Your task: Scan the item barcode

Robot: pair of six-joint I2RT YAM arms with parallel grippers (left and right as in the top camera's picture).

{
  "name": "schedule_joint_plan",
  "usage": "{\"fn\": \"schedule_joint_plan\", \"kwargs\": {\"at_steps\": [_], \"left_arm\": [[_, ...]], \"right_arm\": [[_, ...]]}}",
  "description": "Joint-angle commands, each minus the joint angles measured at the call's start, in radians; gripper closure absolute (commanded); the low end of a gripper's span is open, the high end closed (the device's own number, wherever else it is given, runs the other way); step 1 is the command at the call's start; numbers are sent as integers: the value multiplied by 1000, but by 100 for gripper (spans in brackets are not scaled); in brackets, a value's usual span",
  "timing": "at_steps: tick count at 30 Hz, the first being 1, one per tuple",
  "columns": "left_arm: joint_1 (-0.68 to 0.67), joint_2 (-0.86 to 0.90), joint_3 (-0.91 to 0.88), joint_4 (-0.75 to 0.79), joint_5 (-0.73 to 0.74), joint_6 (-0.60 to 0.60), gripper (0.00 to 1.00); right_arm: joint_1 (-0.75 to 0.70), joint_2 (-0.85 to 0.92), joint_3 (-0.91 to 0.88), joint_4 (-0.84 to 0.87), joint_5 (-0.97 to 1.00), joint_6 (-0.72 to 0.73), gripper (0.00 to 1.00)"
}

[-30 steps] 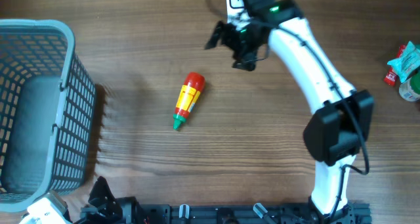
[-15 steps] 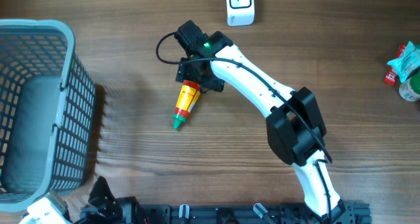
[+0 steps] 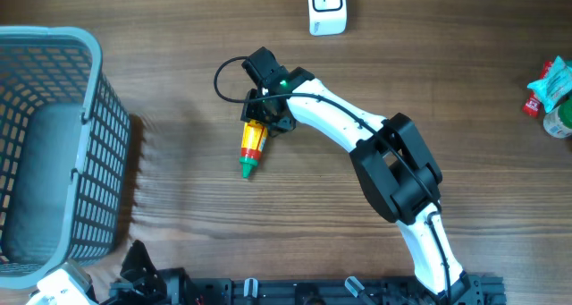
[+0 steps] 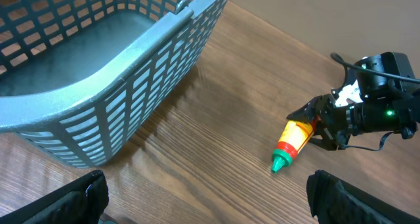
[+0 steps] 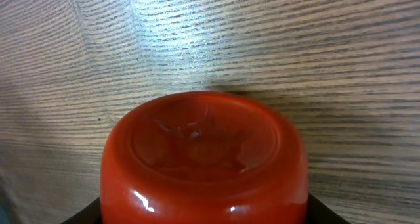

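On the surface [image 3: 179, 216], centrally, the bottle [image 3: 252, 146] is flanked at its red base by the right tool [image 3: 264, 115]; a pinch cannot be confirmed. Grasping is judged in hand; firm closure, then presentation to the scanner [image 3: 326, 10], is needed.

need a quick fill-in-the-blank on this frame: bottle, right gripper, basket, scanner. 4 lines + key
1. The sauce bottle lies on its side on the table, and its cap is ___.
2. The right gripper sits at the bottle's end opposite the cap, which is coloured ___.
3. In the overhead view the basket stands to the ___ of the bottle.
4. The white scanner is at the ___ edge of the overhead view.

Missing words: green; red; left; top
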Motion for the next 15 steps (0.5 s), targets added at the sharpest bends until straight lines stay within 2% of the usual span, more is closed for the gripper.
{"fn": "schedule_joint_plan", "kwargs": {"at_steps": [1,4,6,9,12,15], "left_arm": [[7,-6,2,3,1,16,0],[7,-6,2,3,1,16,0],[7,-6,2,3,1,16,0],[7,-6,2,3,1,16,0],[7,-6,2,3,2,16,0],[7,-6,2,3,1,16,0]], "right_arm": [[-23,30,19,-71,27,-3,61],[-58,12,96,-240,93,1,69],[-89,-21,124,-380,141,29,70],[-147,-64,126,-607,281,175,69],[-192,-67,126,-689,328,316,69],[-197,-67,126,-686,353,385,67]]}}
